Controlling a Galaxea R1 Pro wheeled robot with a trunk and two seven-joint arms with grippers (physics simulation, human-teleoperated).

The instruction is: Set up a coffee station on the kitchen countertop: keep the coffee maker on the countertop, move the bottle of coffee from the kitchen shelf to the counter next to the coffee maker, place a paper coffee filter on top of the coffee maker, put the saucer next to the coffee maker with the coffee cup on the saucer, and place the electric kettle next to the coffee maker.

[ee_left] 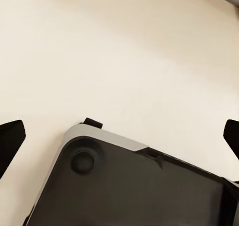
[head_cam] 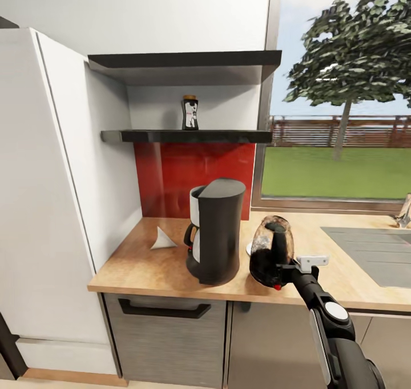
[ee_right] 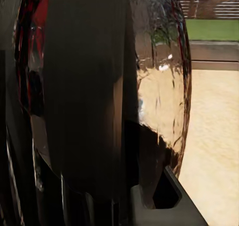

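**Kettle carried in beside the coffee maker**

The right hand (head_cam: 283,268) is clamped on the electric kettle (head_cam: 272,250) at its handle, holding it at about 3 o'clock of the coffee maker (head_cam: 216,235), just beside it over the wooden surface (head_cam: 142,263). Whether the kettle's base touches the wood I cannot tell. The grip at the handle keeps the shiny body upright, which suits setting it down without tipping. In the right wrist view the kettle (ee_right: 149,86) looms close, reflecting the window scene.

The paper coffee filter (head_cam: 164,239) lies on the surface at about 9 o'clock of the coffee maker, not yet on top of it. The bottle of coffee (head_cam: 190,113) stands on the kitchen shelf (head_cam: 228,136), at 12 o'clock above the machine.

The left hand (ee_left: 119,136) hangs with its fingers (ee_left: 11,139) apart, holding nothing, over pale floor and the robot's base (ee_left: 124,186).
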